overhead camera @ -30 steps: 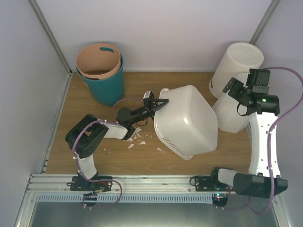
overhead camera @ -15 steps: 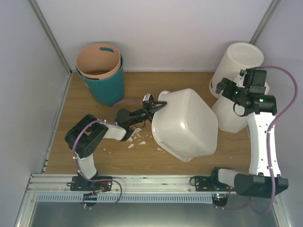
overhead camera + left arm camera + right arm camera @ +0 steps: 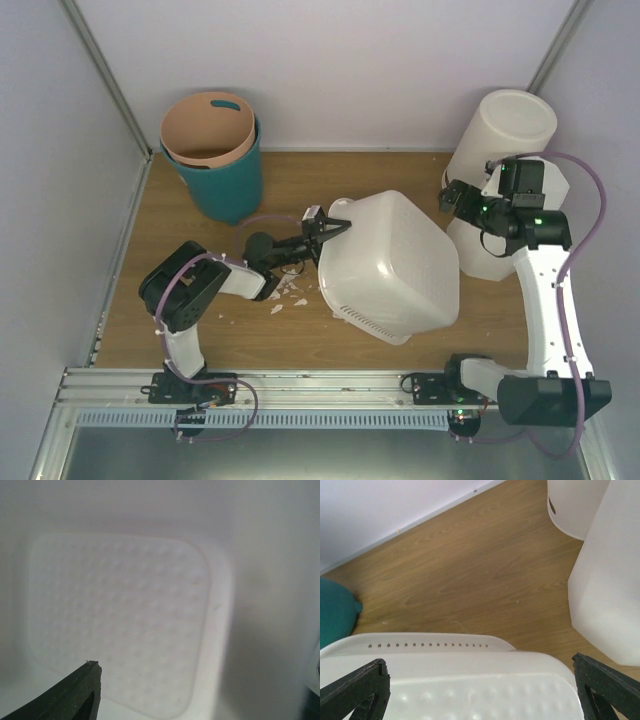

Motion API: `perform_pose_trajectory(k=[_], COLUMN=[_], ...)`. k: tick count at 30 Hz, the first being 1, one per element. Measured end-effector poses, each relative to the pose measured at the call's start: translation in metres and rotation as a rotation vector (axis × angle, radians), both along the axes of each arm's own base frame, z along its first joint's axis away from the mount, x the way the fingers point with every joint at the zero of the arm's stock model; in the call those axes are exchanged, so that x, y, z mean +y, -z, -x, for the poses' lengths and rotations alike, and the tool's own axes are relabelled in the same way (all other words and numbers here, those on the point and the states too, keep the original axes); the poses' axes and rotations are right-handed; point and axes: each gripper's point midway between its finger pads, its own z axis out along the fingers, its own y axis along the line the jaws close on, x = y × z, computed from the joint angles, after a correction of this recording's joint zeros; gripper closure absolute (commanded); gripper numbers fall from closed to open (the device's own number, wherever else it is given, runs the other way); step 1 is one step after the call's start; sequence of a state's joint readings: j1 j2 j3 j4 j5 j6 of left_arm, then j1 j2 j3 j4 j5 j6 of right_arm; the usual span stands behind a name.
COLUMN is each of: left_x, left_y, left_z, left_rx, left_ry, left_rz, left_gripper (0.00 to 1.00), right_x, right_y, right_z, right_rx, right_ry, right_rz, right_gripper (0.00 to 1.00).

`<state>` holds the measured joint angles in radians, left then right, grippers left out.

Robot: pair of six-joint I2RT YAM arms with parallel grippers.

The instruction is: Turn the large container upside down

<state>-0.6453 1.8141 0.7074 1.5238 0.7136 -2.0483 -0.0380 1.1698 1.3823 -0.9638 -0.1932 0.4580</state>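
Large container point(image 3: 392, 262) stands mid-table point(image 3: 200, 330), tipped far over. Its dimpled base faces up and to the right, its mouth left and down. By our reading it is not yet flat on its mouth.

Step in hand, as we judge it: let the tub settle mouth-down.
- Draw the left tool point(image 3: 328, 226) out leftward, clear of the rim, so no finger gets trapped as the mouth drops.
- Press the raised base down gently with the right tool point(image 3: 450, 196), keeping off the tall white bin point(image 3: 500, 130) beside it.

Left tool is at the tub's left rim with jaws parted. Its wrist view looks into the tub, one finger point(image 3: 70, 695) low in view. We cannot tell whether it touches the rim. Right tool is spread wide and empty, just above the base's far right edge.
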Motion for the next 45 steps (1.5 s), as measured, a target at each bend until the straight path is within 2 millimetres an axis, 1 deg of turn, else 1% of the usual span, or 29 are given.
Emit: perform_pose_trajectory(k=[3, 7, 9, 14, 23, 28, 31, 35, 38, 40, 43, 45], left_x=[0.000, 0.003, 0.006, 0.013, 0.019, 0.023, 0.030, 0.041, 0.043, 0.043, 0.041, 0.037], left_y=[0.014, 0.047, 0.059, 0.066, 0.088, 0.102, 0.117, 0.139, 0.144, 0.146, 0.148, 0.148], left_z=[-0.004, -0.014, -0.017, -0.017, 0.002, 0.008, 0.011, 0.017, 0.021, 0.024, 0.023, 0.023], left_rx=[0.020, 0.072, 0.076, 0.049, -0.005, -0.040, -0.035, -0.012, -0.028, -0.038, -0.049, -0.061], left_ry=[0.005, 0.016, 0.023, 0.045, 0.099, 0.141, 0.160, 0.185, 0.209, 0.225, 0.244, 0.264], left_rz=[-0.023, -0.082, -0.106, -0.132, -0.194, -0.225, -0.251, -0.287, -0.295, -0.297, -0.298, -0.294], left_gripper=[0.32, 0.32, 0.32, 0.31, 0.30, 0.23, 0.18, 0.09, 0.04, 0.01, 0.01, 0.01], right_x=[0.004, 0.011, 0.014, 0.027, 0.038, 0.046, 0.053, 0.069, 0.083, 0.091, 0.108, 0.117], right_y=[0.008, 0.019, 0.022, 0.025, 0.041, 0.043, 0.042, 0.045, 0.057, 0.069, 0.086, 0.093], right_z=[0.003, 0.005, 0.006, 0.005, 0.010, 0.012, 0.012, 0.009, 0.001, -0.006, -0.016, -0.017], right_rx=[0.017, 0.042, 0.048, 0.041, 0.071, 0.074, 0.065, 0.064, 0.093, 0.125, 0.172, 0.193], right_ry=[-0.012, -0.037, -0.044, -0.084, -0.106, -0.122, -0.138, -0.185, -0.220, -0.237, -0.271, -0.286], right_rz=[-0.006, -0.016, -0.020, -0.029, -0.050, -0.062, -0.066, -0.064, -0.058, -0.045, -0.023, -0.012], right_gripper=[0.00, 0.00, 0.00, 0.00, 0.00, 0.00, 0.00, 0.00, 0.00, 0.00, 0.00, 0.00])
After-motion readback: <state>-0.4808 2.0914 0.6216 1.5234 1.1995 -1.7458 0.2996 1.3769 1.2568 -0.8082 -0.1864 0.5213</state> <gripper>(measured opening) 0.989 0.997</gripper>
